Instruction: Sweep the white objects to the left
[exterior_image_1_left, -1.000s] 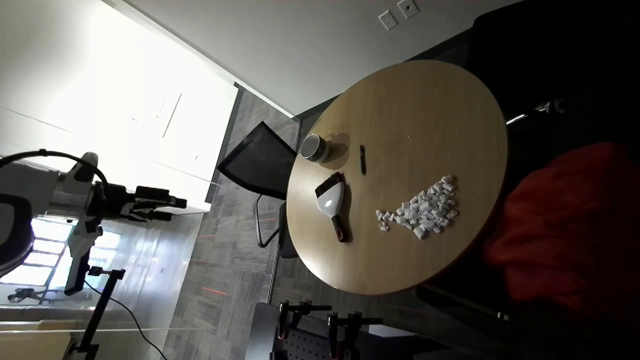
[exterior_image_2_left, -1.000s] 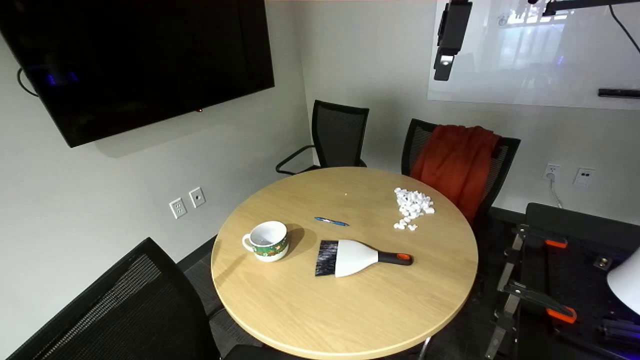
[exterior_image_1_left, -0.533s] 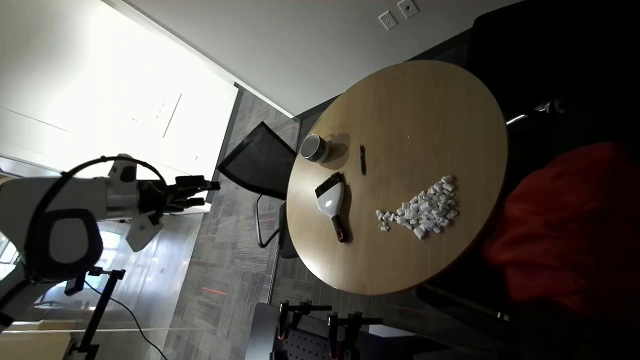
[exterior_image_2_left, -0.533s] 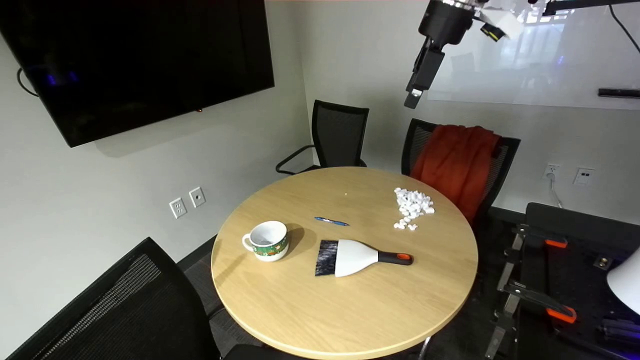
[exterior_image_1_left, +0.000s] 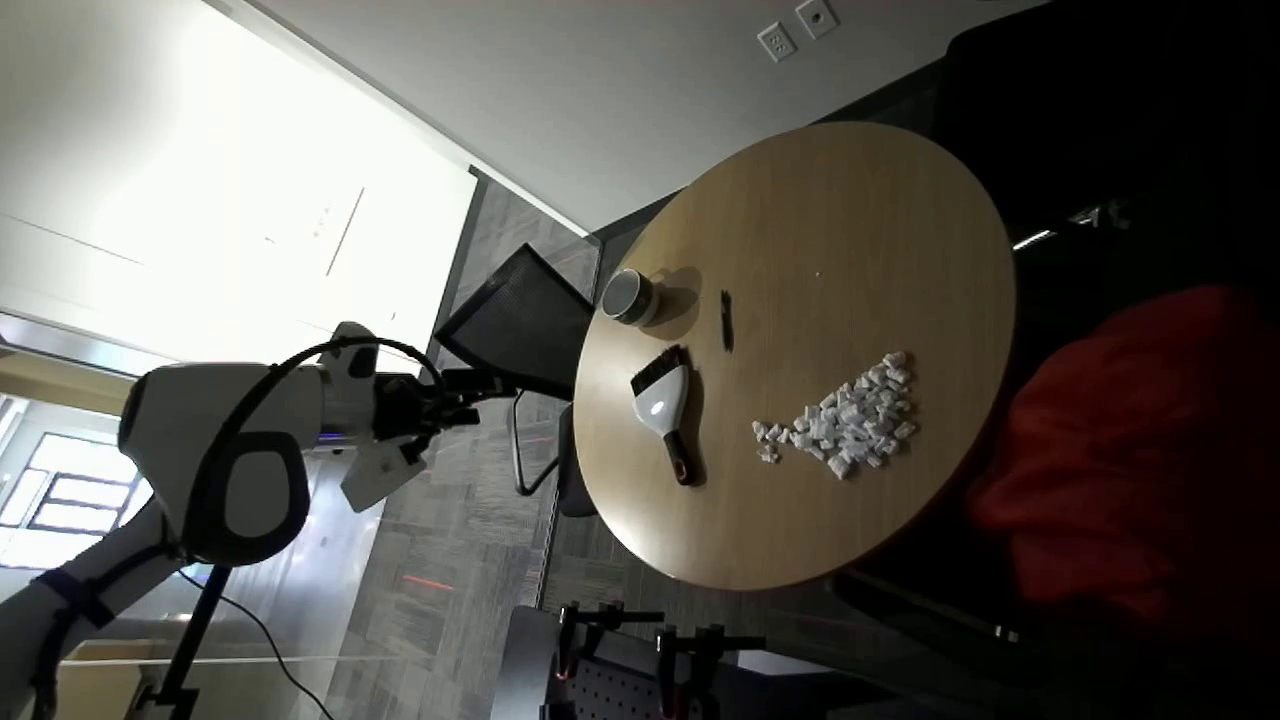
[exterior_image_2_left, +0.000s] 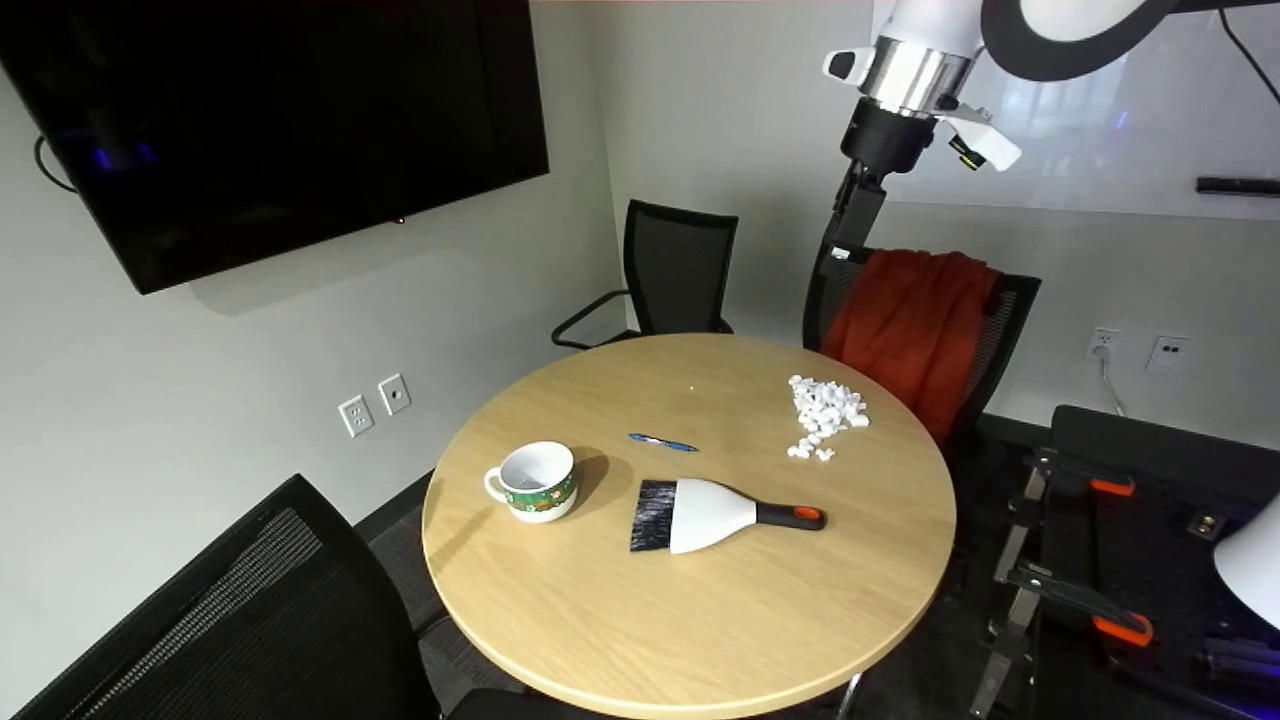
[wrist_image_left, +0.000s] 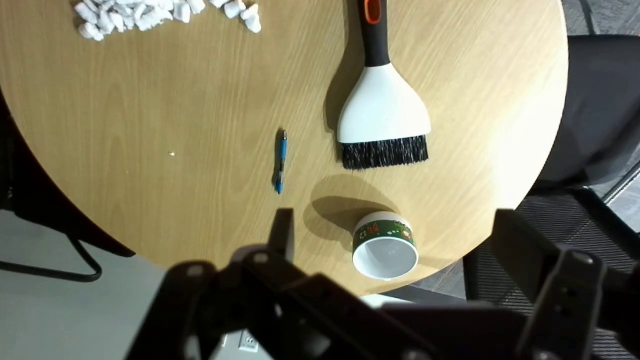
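The black two-fingered gripper (wrist_image_left: 394, 216) hangs spread wide, apart from a white, green-banded ceramic mug (wrist_image_left: 385, 246). Near the mug lie a slim blue pen (wrist_image_left: 282, 162) and a black-bristled white hand brush (wrist_image_left: 384, 104); farthest from it, clustered pebble-like white chunks (exterior_image_2_left: 826, 406).

A: What are you counting on the tabletop (exterior_image_2_left: 760, 620)?
B: One brush (exterior_image_2_left: 708, 515), one mug (exterior_image_2_left: 537, 485) and one pen (exterior_image_2_left: 663, 442) are sitting there, plus one pale speck (wrist_image_left: 171, 153).
A: White bits (exterior_image_2_left: 828, 408)?
B: Dozens; they're overlapping, so I'm not getting an exact number.
A: Room?
B: Three chairs (exterior_image_2_left: 680, 268) are standing in an exterior view. One red cloth (exterior_image_2_left: 920, 330) and one wall screen (exterior_image_2_left: 280, 130) are hanging. I'm seeing four wall plates (exterior_image_2_left: 394, 394).
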